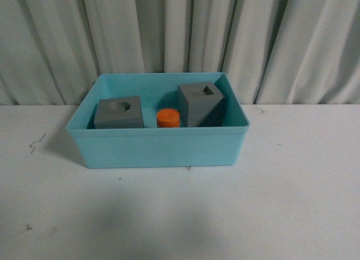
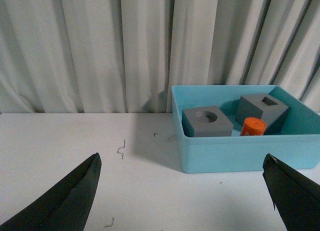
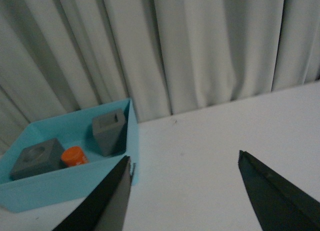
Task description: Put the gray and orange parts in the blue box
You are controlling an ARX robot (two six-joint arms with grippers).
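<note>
- Tabletop (image 1: 292, 204): white, a few small dark scuff marks, pleated pale curtain (image 1: 180, 35) hanging behind it.
- Blue box (image 1: 157, 150): sits on the tabletop roughly centred in the front view, near the curtain. Also seen in the left wrist view (image 2: 240, 153) and the right wrist view (image 3: 65, 183).
- Gray block with square hole (image 1: 201, 104): inside the box, right side, tipped over and leaning toward the right wall, holed face up and angled. Same block in the wrist views (image 2: 262, 111) (image 3: 108, 132).
- Gray block with round recess (image 1: 118, 113): inside the box, left side, sitting flat, recess facing up. Wrist views (image 2: 207, 122) (image 3: 38, 158).
- Orange cylinder (image 1: 168, 119): inside the box, between the two gray blocks, by the front wall, standing on end. Wrist views (image 2: 253, 126) (image 3: 74, 156). Can't tell whether it touches either block.
- Left gripper (image 2: 182, 191): jaws spread wide, nothing between them, over bare tabletop, well apart from the box.
- Right gripper (image 3: 184, 191): jaws spread wide, holding nothing, over bare tabletop beside the box.
- Neither arm shows in the front view.
</note>
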